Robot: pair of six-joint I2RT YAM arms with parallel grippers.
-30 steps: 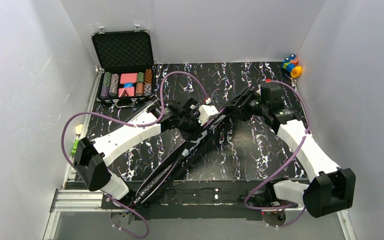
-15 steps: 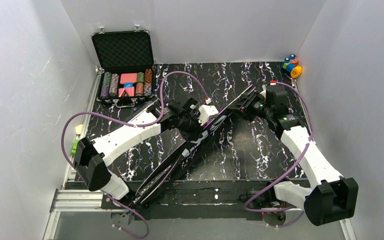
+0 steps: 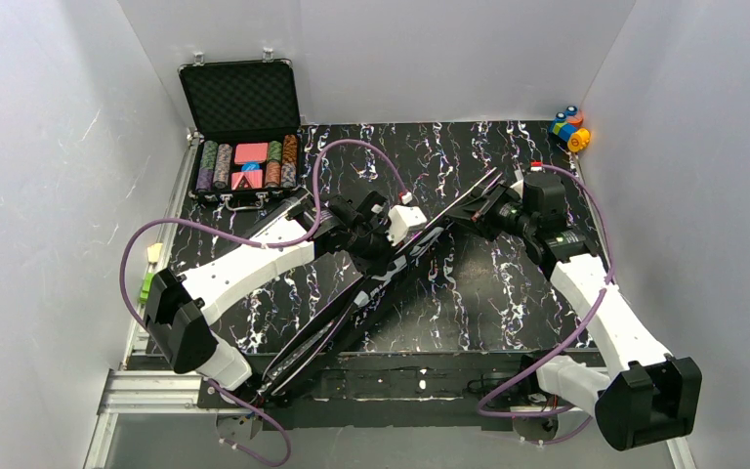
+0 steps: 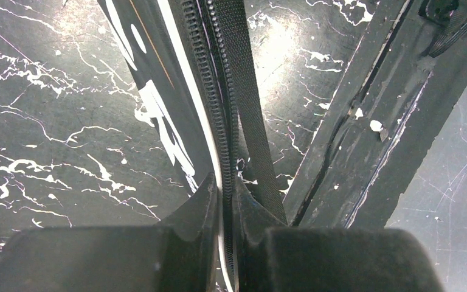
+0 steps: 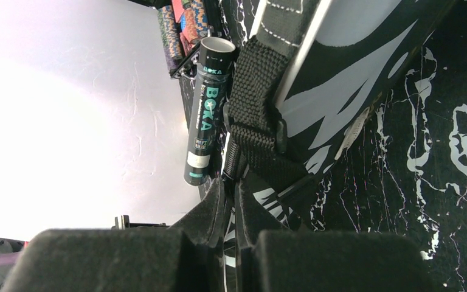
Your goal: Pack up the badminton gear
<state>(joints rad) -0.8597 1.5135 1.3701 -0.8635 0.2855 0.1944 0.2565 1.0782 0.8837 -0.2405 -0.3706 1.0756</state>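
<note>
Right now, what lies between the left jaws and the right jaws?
A stretch of the black racket bag, pinched by both; the top view shows it.

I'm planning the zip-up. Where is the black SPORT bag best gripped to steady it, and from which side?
Probably the webbing strap at the far end of the SPORT bag, approached from the right. It stands proud of the flat panel and is thin enough for jaws. The right gripper is shut on it, and the left gripper pinches the zipper edge.

Black racket bag (image 3: 347,311) lying diagonal; dark teal-lettered tube (image 5: 205,109) near.
</note>
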